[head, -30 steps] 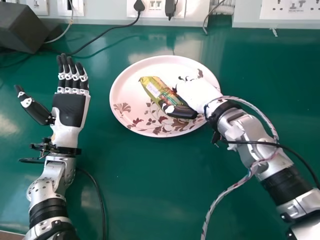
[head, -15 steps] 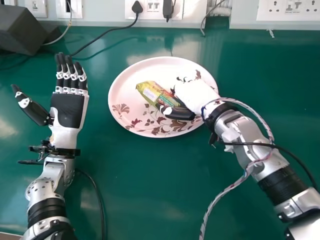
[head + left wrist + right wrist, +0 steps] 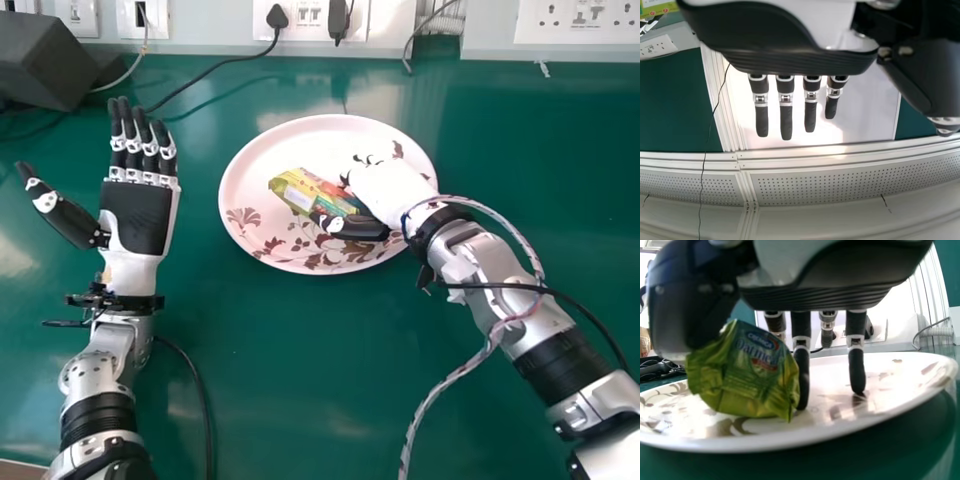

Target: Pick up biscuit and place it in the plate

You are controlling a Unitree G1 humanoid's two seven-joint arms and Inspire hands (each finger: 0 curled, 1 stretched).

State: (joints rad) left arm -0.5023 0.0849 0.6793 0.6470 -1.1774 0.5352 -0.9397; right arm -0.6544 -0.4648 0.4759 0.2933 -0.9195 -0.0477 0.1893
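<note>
The yellow-green biscuit packet (image 3: 306, 193) lies tilted on the flowered plate (image 3: 250, 165), beside the thumb of my right hand (image 3: 385, 190). In the right wrist view, the packet (image 3: 747, 372) has its lower edge at the plate (image 3: 880, 385), between the thumb and the fairly straight fingers of my right hand (image 3: 801, 370). The hand is open, and part of the packet is hidden under it. My left hand (image 3: 138, 215) is held palm up left of the plate, fingers straight and thumb spread; the left wrist view shows these fingers of my left hand (image 3: 785, 110).
A dark box (image 3: 50, 60) stands at the table's back left. Black cables cross the green table (image 3: 290, 370) near the sockets (image 3: 305, 14) and beside the left arm. A loose cable (image 3: 430, 400) hangs from the right arm.
The packet has turned beside the right thumb, its far end coming down and slightly left over the plate. My right hand has barely moved; my left hand stays palm up.
</note>
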